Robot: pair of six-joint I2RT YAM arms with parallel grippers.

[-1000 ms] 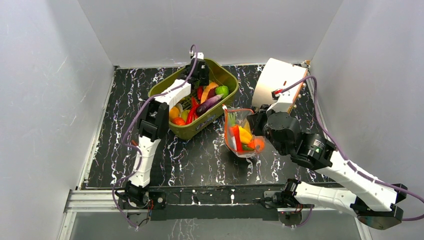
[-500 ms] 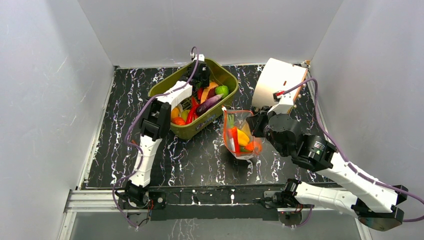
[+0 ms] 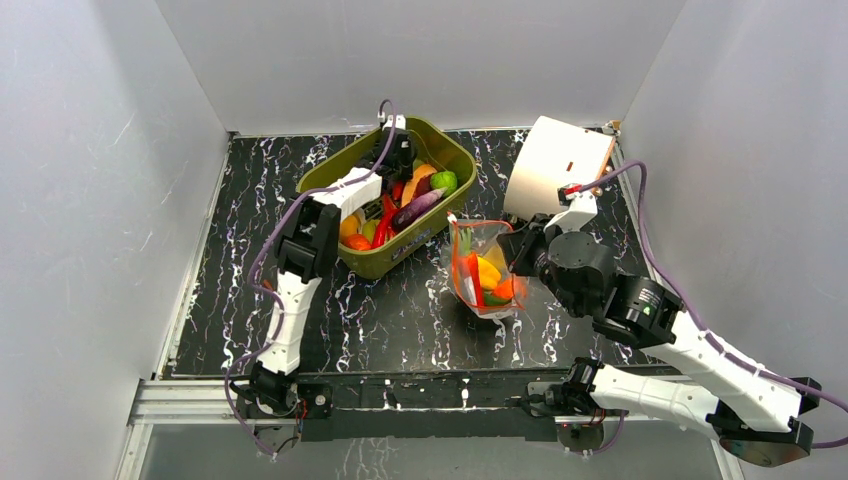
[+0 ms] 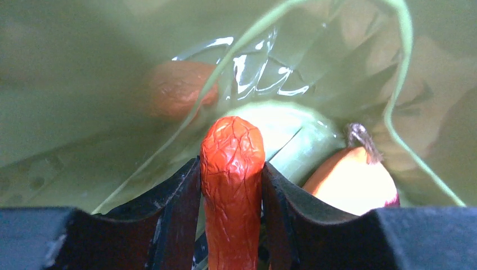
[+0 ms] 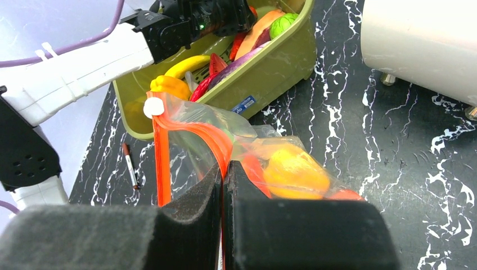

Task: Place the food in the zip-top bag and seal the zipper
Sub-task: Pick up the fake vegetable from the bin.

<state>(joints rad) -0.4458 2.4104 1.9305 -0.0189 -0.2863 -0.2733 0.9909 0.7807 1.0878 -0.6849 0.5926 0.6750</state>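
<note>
The left pincer (image 4: 232, 188) clamps a red chilli (image 4: 232, 152), the right pincer (image 5: 224, 171) pinches the bag (image 5: 197, 121) at its zipper (image 5: 160, 169); the blue sticker (image 5: 246, 104) on the tub (image 5: 281, 62) is illegible.

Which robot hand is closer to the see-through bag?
Right. The right gripper pinches the bag at its mouth; the left gripper is in the green tub, gripping a red chilli.

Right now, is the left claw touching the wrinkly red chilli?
Touching. The left wrist view shows the left gripper clamped on the red chilli, pressing both sides.
</note>
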